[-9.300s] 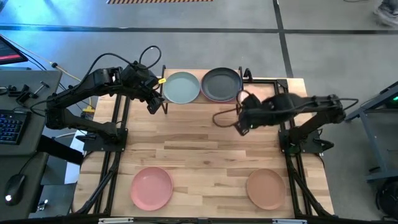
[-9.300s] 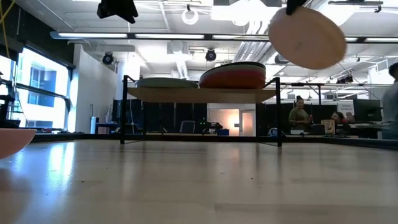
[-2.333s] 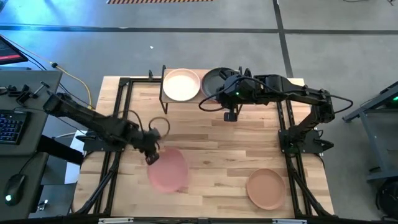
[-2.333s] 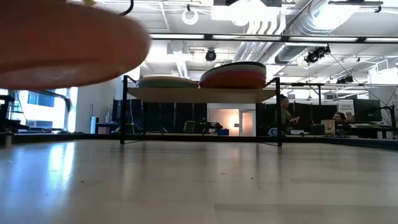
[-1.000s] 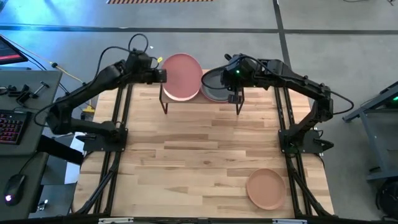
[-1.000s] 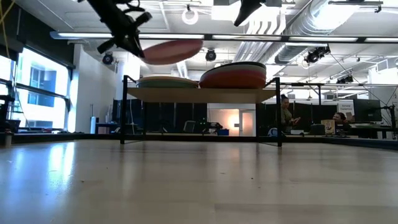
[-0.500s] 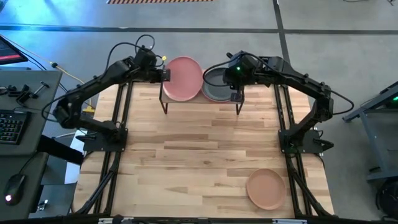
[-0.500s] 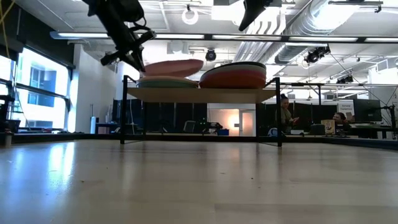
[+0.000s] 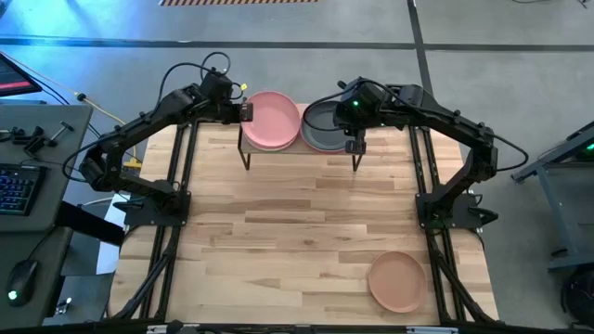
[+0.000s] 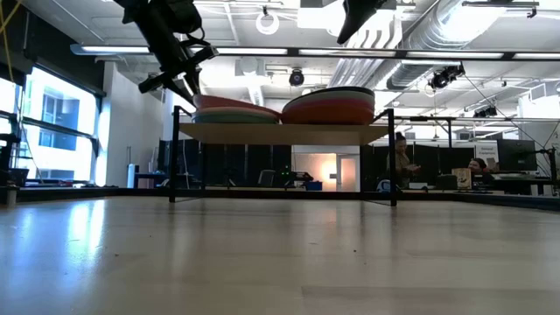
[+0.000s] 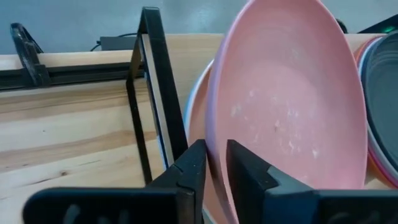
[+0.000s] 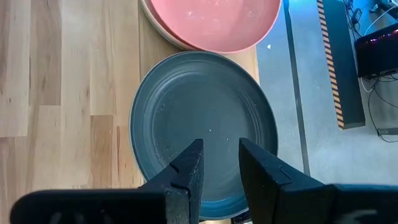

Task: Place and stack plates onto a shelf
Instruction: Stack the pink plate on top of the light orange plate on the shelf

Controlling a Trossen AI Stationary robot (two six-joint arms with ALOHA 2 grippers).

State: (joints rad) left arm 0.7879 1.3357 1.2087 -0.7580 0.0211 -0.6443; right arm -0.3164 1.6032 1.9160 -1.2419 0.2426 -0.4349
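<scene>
— What lies nearest on the counter?

— One round plate in a tan-peach colour, matte, with a low rim. It lies alone at the near edge, on the side of the right arm. The counter is made of light wood strips.

— And farther?

— At the far edge stands the shelf: a thin wood top on thin black metal legs. It carries two piles of plates. The light pink plate lies on top of the left pile, and the charcoal plate on top of the right pile.

— What do the jaws do?

— The left jaws have the rim of the pink plate between them, with a narrow gap. If they press it, I cannot tell. The right jaws hang over the charcoal plate, a little apart, with nothing between them.

— Behind the shelf?

— A big hall, and a person far off.
</scene>
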